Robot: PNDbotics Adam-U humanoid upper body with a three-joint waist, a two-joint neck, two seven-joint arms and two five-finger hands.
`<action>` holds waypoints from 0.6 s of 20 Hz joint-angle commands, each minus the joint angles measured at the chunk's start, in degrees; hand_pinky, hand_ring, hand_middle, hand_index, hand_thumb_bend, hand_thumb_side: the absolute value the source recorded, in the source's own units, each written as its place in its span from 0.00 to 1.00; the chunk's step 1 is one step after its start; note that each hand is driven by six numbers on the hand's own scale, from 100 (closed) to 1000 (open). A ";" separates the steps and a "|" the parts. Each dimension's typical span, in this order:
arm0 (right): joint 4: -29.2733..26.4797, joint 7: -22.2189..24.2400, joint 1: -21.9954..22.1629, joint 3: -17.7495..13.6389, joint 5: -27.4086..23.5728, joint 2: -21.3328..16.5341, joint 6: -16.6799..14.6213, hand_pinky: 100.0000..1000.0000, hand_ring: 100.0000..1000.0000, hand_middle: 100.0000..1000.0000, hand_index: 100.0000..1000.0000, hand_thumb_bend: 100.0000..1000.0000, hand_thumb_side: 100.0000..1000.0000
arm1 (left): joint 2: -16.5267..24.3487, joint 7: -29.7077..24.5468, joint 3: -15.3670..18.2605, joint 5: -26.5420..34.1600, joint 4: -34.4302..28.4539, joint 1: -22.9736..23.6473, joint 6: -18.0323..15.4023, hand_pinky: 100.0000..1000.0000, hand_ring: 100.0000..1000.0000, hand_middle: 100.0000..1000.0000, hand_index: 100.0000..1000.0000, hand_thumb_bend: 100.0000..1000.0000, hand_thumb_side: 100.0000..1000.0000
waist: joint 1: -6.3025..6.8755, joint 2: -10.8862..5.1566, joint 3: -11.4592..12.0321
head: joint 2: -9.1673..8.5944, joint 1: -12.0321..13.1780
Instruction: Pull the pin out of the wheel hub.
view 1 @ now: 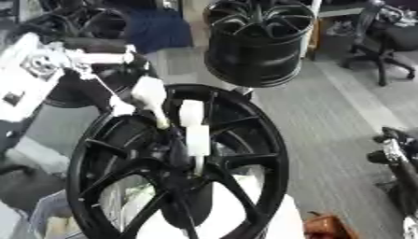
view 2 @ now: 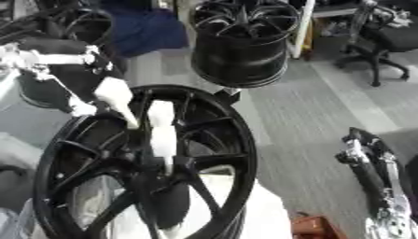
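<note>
Left eye view: black spoked wheel hub (view 1: pixel 176 168) lies flat, front and centre, face toward the camera, filling the lower half of the frame
Pin: white pin (view 1: pixel 196 135) sits at the hub's centre, upright, its lower end down among the spokes where they meet; upper end a square block, clear of the rim's top
Left hand: comes in from the upper left on a white arm; left hand (view 1: pixel 147 95) is white, with fingers pointing down toward the hub centre, a second white pin just beside the pin's upper part
Left hand state: cannot tell whether the fingers pinch the pin or only lie beside it; contact is not resolved in either eye view
Right hand: right hand (view 2: pixel 369 158) shows at the right edge, low, black and silver, well apart from the hub; fingers too blurred to read, so its state cannot be told
Behind hub: second wheel (view 1: pixel 257 42), black, stands raised behind the first, face tilted upward
Floor: grey floor (view 1: pixel 326 116) runs to the right of both wheels
Far right: office chair (view 1: pixel 384 42) at the upper right corner
</note>
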 commanded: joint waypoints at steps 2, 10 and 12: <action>-0.56 -0.24 -0.28 -0.44 -0.11 -0.57 -0.03 0.56 0.45 0.61 0.76 0.00 0.52 | 5.46 6.75 6.80 -0.26 3.66 1.47 3.06 0.29 0.21 0.37 0.58 0.00 0.11 | -0.18 -0.54 0.36 | 0.06 -0.25; -0.64 -0.49 -0.28 -0.69 -0.16 -0.26 0.02 0.56 0.45 0.60 0.76 0.00 0.51 | 6.98 21.63 18.37 -4.43 23.39 11.24 12.30 0.38 0.34 0.59 0.78 0.00 0.36 | -0.67 -0.23 0.72 | 0.06 -0.57; -0.67 -0.60 -0.25 -0.79 -0.18 -0.17 0.04 0.56 0.45 0.60 0.76 0.00 0.51 | 6.01 25.76 20.95 -3.14 28.00 13.83 14.93 0.44 0.42 0.73 0.85 0.00 0.62 | -0.79 -0.13 0.80 | 0.06 -0.62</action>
